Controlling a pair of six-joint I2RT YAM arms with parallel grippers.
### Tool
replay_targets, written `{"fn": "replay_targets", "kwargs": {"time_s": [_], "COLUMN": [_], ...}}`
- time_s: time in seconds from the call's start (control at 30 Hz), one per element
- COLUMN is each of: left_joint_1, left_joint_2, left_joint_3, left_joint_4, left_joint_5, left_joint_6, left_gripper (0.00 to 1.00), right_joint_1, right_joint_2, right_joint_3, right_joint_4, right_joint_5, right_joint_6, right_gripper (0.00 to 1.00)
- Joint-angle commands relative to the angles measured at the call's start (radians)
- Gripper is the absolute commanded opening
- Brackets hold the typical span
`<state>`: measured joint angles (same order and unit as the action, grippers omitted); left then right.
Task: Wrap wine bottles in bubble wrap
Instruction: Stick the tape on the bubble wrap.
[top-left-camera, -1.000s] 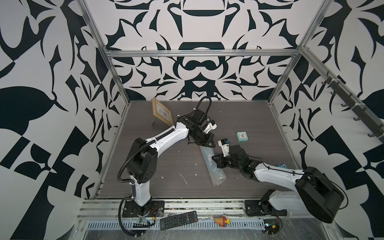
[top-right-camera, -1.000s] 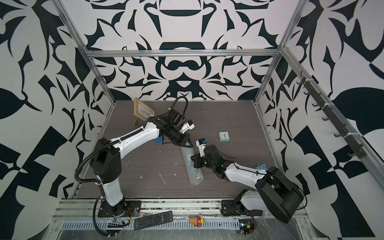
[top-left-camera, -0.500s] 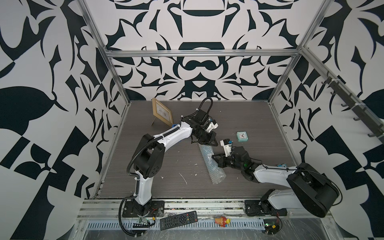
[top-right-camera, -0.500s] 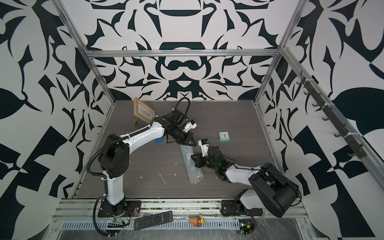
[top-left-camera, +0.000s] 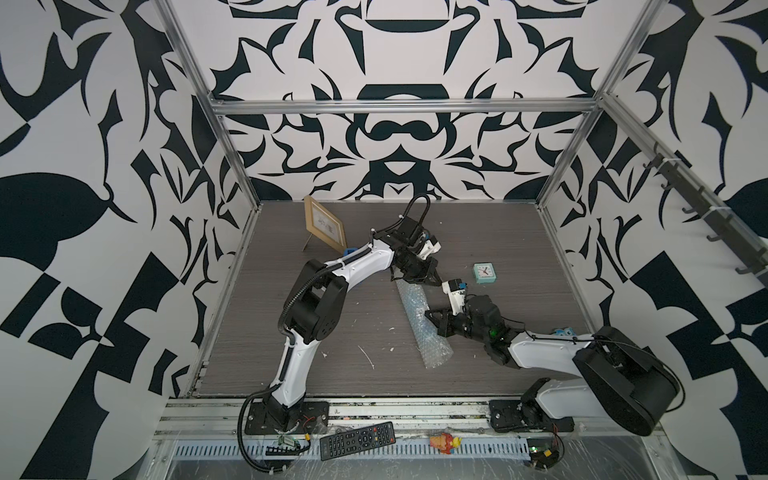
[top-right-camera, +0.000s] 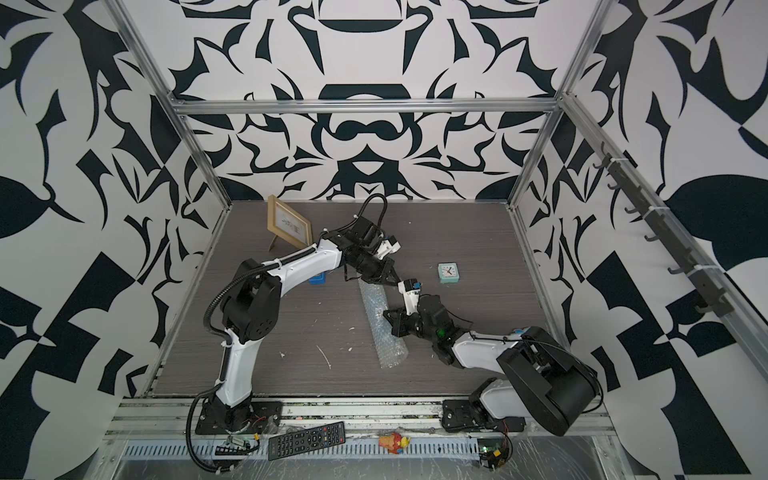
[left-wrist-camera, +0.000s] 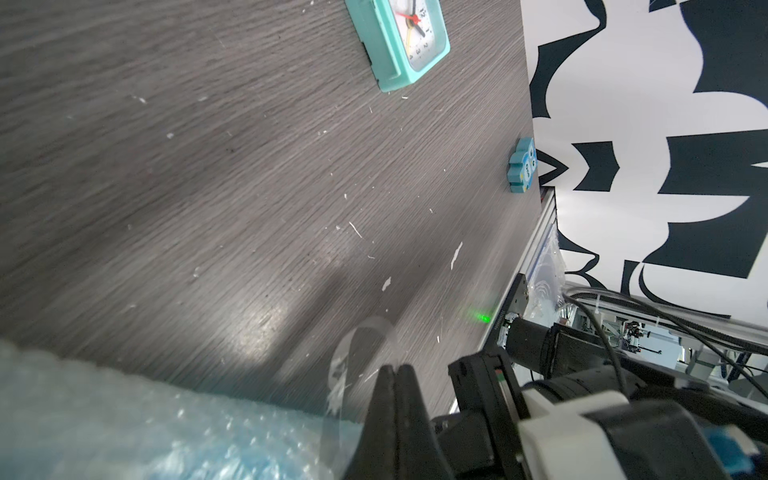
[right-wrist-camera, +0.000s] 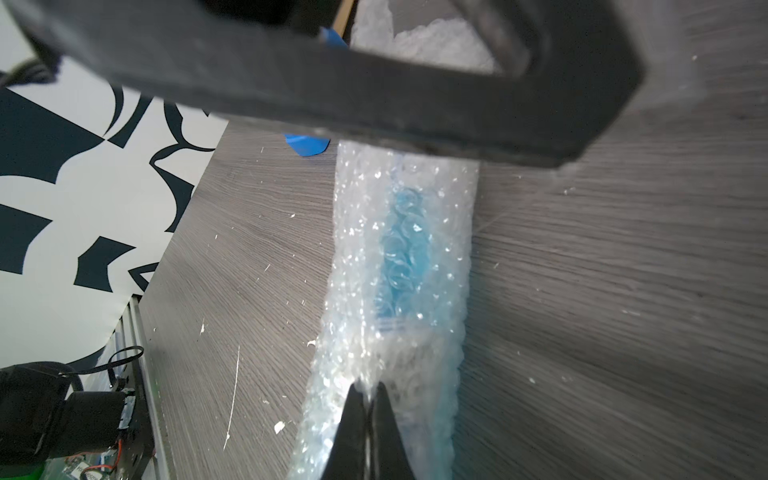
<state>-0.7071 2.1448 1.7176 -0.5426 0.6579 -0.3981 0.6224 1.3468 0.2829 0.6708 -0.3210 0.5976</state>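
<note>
On the grey, wood-grained worktop (top-left-camera: 316, 365), flecked with white scraps, the bubble wrap (top-left-camera: 428, 336) lies rolled into a long, knobbly, silvery tube. It sits mid-worktop, slanting from near-right to far-left. Through its clear bubbles the wine bottle (right-wrist-camera: 400, 257) shows as a blurred bright-blue core; cap and label cannot be made out. The right jaws are pressed together, tips touching the tube's right flank about halfway along. The left jaws, also closed, sit at the tube's far end, with a curl of clear film (left-wrist-camera: 338, 374) just beside them. Farther right lies a square mint clock (top-left-camera: 484, 273).
</note>
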Motion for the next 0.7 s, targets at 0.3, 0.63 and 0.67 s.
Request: {"fn": "replay_targets", "kwargs": {"time_s": [0.3,0.63,0.67], "left_joint_1": [-0.036,-0.038,-0.037], "left_joint_2": [0.123,0.050,0.042], "left_joint_3": [0.098,0.059,0.055], "left_joint_4": [0.039,-0.157,-0.183], "left_joint_5": [0.067,0.008,-0.004], "left_joint_6": [-0.016,0.072,0.080], "left_gripper": [0.00,0.00,0.00], "right_joint_1": [0.005,0.007,0.006], "right_joint_2": [-0.034,-0.026,-0.024], "right_joint_3": [-0.036,-0.019,-0.018], "right_joint_4": [-0.176,-0.218,-0.221], "right_joint_5": [-0.008,0.023,0.023], "right_joint_6": [-0.051,-0.072,-0.074], "right_gripper": [0.00,0.00,0.00]}}
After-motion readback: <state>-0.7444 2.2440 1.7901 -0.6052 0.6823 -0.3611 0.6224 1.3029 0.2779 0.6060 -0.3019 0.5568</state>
